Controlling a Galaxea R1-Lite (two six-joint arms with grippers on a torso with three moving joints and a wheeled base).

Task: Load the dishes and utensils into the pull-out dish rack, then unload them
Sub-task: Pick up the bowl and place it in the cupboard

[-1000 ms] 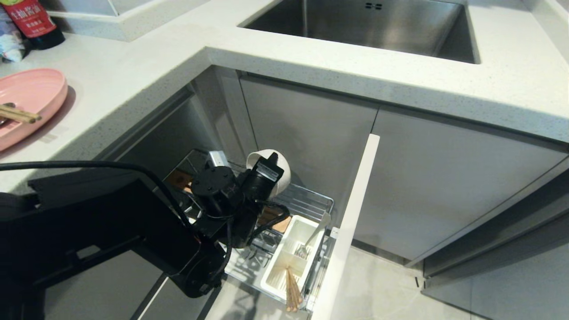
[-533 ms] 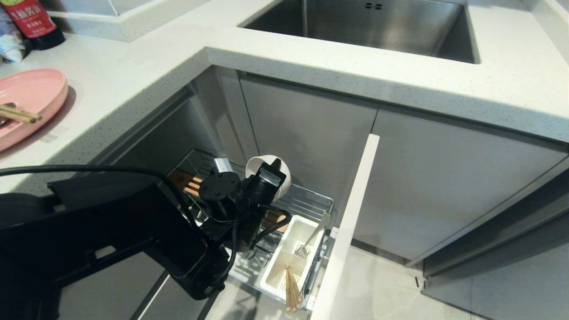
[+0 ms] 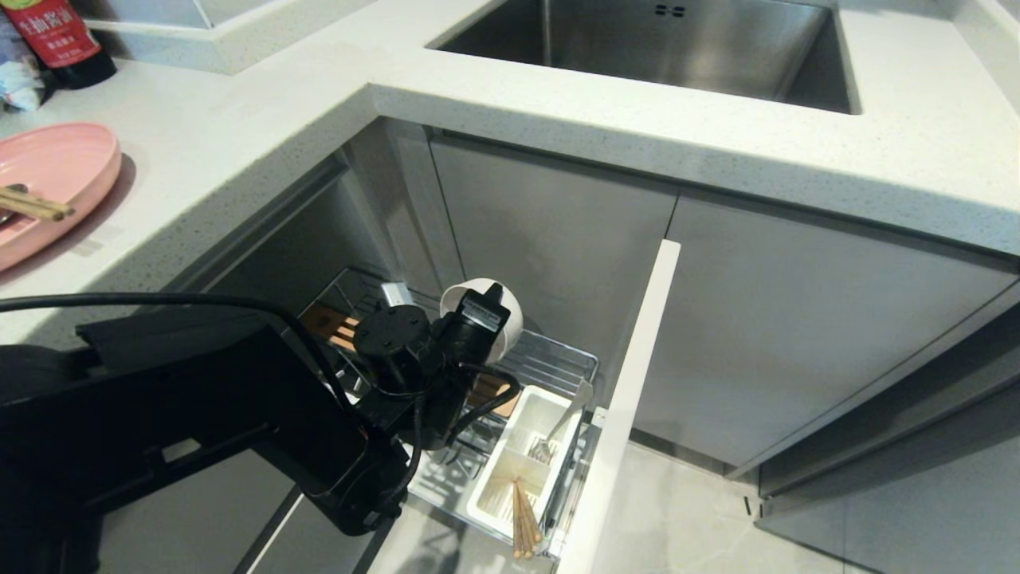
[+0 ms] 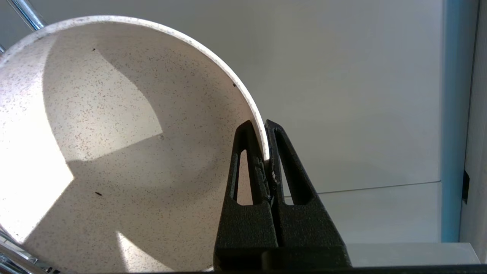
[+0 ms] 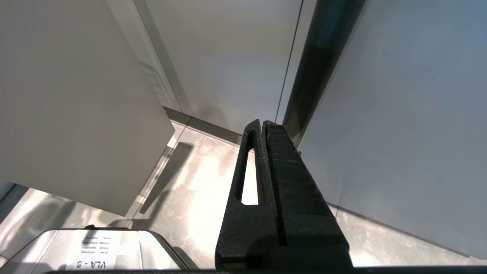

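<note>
The left gripper is pinched tight on the rim of the one cream-white bowl, holding it tilted on its side above the pull-out dish rack. The right gripper, pressed together and empty, hangs over the floor. One pink plate lies on the countertop with one pair of chopsticks across it, well apart from the rack.

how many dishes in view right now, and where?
2. The cream bowl hangs over the pull-out dish rack, its rim pinched by the left gripper. The pink plate sits on the counter at the head view's left edge. The arm may hide others.
</note>
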